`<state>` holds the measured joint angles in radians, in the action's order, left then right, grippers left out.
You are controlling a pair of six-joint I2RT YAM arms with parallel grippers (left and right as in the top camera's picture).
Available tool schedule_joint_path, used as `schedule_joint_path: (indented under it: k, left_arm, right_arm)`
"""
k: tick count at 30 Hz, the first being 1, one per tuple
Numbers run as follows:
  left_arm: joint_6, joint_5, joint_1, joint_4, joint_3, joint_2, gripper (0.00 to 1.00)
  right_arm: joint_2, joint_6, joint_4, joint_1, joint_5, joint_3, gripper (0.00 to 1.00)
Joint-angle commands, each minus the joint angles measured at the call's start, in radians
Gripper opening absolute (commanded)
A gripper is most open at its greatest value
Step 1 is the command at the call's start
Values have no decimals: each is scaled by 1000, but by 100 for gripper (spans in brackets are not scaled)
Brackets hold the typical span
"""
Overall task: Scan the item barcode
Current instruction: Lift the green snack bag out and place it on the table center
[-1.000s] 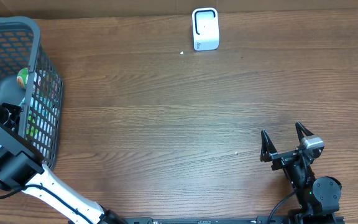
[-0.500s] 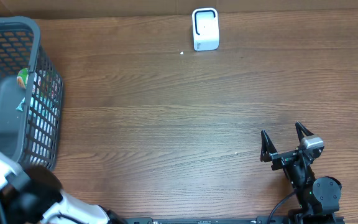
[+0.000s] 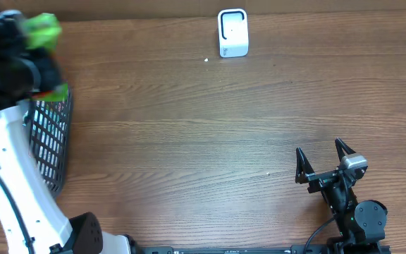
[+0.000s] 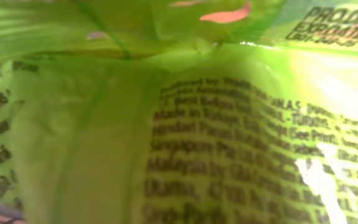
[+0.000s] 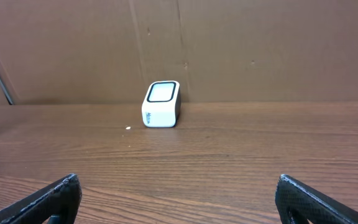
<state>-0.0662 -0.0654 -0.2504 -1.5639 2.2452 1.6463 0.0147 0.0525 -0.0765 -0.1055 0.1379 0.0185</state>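
Since a second ago the left arm has swung up out of the basket (image 3: 51, 141) at 9 o'clock. Its left tool (image 3: 28, 49) is now at 10 o'clock, clamped on the green packet (image 3: 44, 30), whose printed back fills the left wrist view. The white scanner (image 3: 232, 32) stands at 12 o'clock on the tabletop (image 3: 189, 141), well apart from it. The right tool (image 3: 318, 149) at 4 o'clock has not moved, its jaws spread wide and empty.

The green packet (image 4: 197, 124) is blurred, its print smeared, and the left arm (image 3: 9, 162) hides most of the basket (image 3: 51, 141).
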Motion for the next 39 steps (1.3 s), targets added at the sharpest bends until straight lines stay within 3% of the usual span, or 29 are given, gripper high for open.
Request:
schedule_joint_path:
  k: [1, 10, 18, 27, 29, 30, 32, 34, 39]
  left_arm:
    - [44, -13, 119, -36, -24, 30, 4]
    - [-59, -14, 355, 45, -301, 124, 4]
    - [-203, -32, 524, 284, -567, 222, 4]
    - [-417, -68, 677, 453, -629, 356, 8]
    - [-439, -74, 689, 458, -629, 377, 24]
    - [-440, -80, 691, 458, -629, 385, 43]
    - [-439, -82, 691, 460, -629, 387, 59]
    - [-435, -85, 689, 454, -610, 382, 64]
    - [-385, -68, 654, 358, -443, 346, 66]
  right_arm:
    - [-12, 8, 4, -6, -6, -11, 100]
    - [-12, 8, 4, -6, -6, -11, 100]
    - [-12, 8, 4, -6, -6, -11, 100]
    - [-12, 8, 4, -6, -6, -11, 100]
    - [-12, 8, 4, -6, -6, -11, 100]
    - [-12, 8, 4, -6, -6, -11, 100]
    - [-12, 8, 4, -6, -6, -11, 100]
    - [-12, 8, 4, -6, -6, -11, 100]
    - [-12, 8, 4, -6, -6, -11, 100]
